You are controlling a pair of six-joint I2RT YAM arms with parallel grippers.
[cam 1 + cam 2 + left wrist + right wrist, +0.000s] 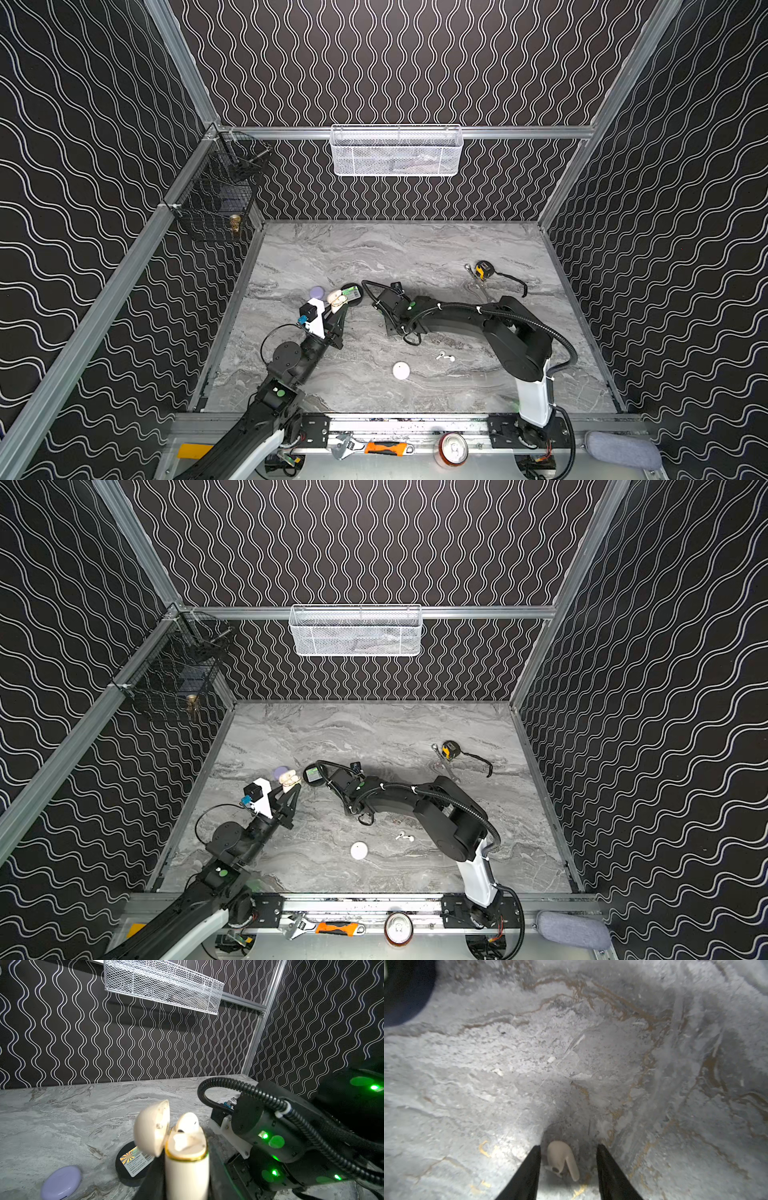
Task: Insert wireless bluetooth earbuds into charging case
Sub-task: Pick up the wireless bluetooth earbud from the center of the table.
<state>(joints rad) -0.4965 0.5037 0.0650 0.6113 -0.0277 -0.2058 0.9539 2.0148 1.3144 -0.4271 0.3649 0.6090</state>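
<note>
The left hand point(338, 311) is gripping the cream case point(187, 1176) tightly by its lower body and holding it upright above the desk point(374, 257), towards the desk's left side. The case's lid point(152, 1128) is standing swung back on its hinge. One cream bud point(188, 1124) is sitting in the case mouth with its head sticking up above the gold rim.

The right hand point(569, 1146) is pointing down at the middle of the desk, its two black fingers point(529, 1167) standing partly apart. A second cream bud point(560, 1157) is lying flat on the desk between them, with a clear gap on each side, so neither finger is touching it and nothing is being held.

Two white buds point(445, 356) are lying close together on the desk nearer the front, beside the right arm's base, and are showing in both top views. A round white case point(401, 370) is lying shut just to their left. A lilac case point(317, 292) is resting shut behind the left hand, and a black disc point(352, 293) with a label is lying near it. A tape measure point(483, 270) is sitting far back on the right.
</note>
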